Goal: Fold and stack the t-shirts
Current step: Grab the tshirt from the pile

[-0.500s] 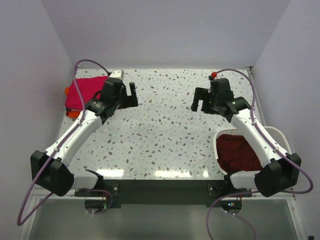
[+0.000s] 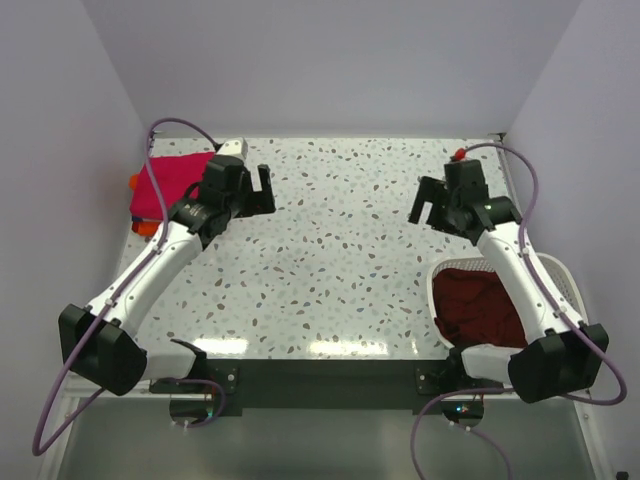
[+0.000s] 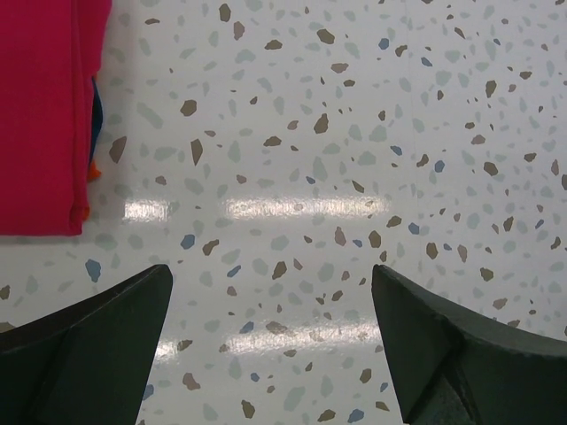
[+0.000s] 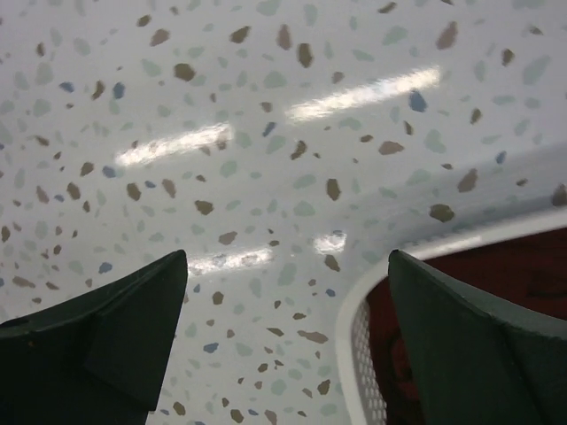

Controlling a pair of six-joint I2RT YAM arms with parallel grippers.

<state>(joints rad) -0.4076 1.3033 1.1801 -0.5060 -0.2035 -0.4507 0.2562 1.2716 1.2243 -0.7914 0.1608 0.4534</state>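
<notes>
Top external view: the dark maroon t-shirt (image 2: 482,305) lies crumpled and unfolded inside the white basket (image 2: 562,272), which sits at the near right corner of the speckled table (image 2: 340,265), just beside the right arm's base. In the right wrist view the same maroon cloth (image 4: 483,274) shows behind the basket's curved white rim (image 4: 354,305) at the lower right of the picture.

Across the table, at the far left corner, the magenta-pink t-shirt (image 2: 178,182) lies folded flat into a rectangle. The orange t-shirt (image 2: 146,228) sits beneath it, showing only as slivers of colour at the pink one's edges. The left wrist view catches the pink shirt (image 3: 40,115) in its upper left, with a thin orange edge (image 3: 88,173) peeking out at its side; a thin strip of blue shows there too, but what it belongs to cannot be told.

The left gripper (image 2: 266,190) hangs over bare table just to the right of the folded pair, touching neither. Its jaws are spread wide with nothing between them, and only speckled tabletop shows in the gap in the left wrist view.

The right gripper (image 2: 420,200) hangs over the table on the far side of the basket, near its rim but apart from it. Its jaws also stand wide and hold nothing; the maroon shirt lies untouched.
</notes>
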